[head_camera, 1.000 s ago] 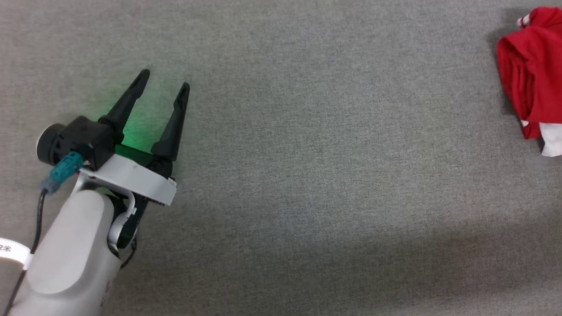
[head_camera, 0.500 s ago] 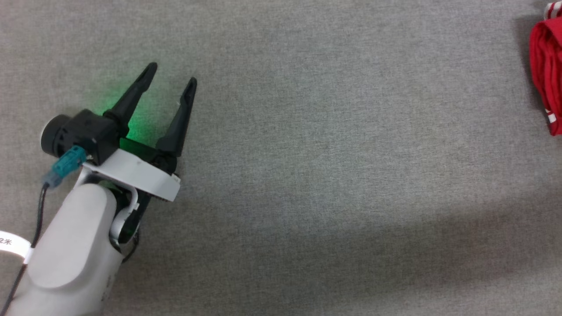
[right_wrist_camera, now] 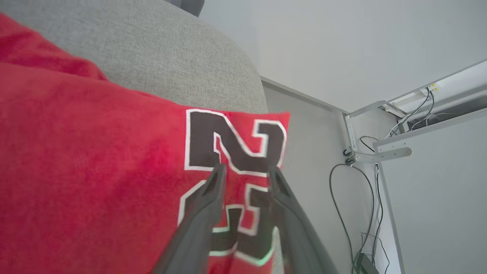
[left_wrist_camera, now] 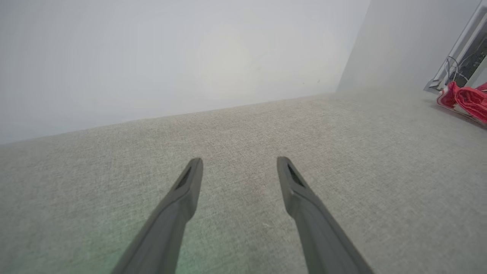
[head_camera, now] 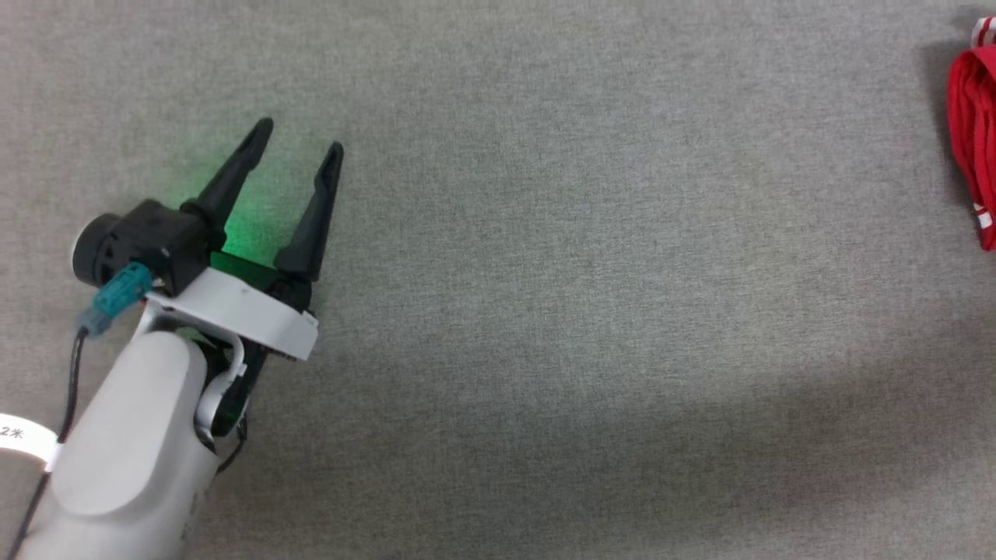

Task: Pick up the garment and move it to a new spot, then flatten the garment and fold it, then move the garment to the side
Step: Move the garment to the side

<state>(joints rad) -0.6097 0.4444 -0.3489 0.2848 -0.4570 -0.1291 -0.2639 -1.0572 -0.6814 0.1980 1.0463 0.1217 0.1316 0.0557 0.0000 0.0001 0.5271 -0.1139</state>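
The garment (head_camera: 973,132) is red and lies bunched at the far right edge of the head view, cut off by the frame. In the right wrist view the garment (right_wrist_camera: 95,171) shows red cloth with black, white-outlined lettering. My right gripper (right_wrist_camera: 247,169) is over that lettering with its fingers parted and the print showing between them; no pinched fold is visible. My left gripper (head_camera: 299,136) hovers open and empty over bare grey surface at the left. From the left wrist, my left gripper (left_wrist_camera: 237,163) is wide open, with the garment (left_wrist_camera: 466,101) small at the far right.
The grey fabric surface (head_camera: 591,311) stretches between my left gripper and the garment. Its rounded edge (right_wrist_camera: 243,72) lies just past the garment in the right wrist view. Beyond it are a white wall, a metal bracket (right_wrist_camera: 380,154) and hanging cables (right_wrist_camera: 342,213).
In the head view the garment has slid further right, so less of it shows at the edge now. My left gripper has stayed almost where it was, still open.
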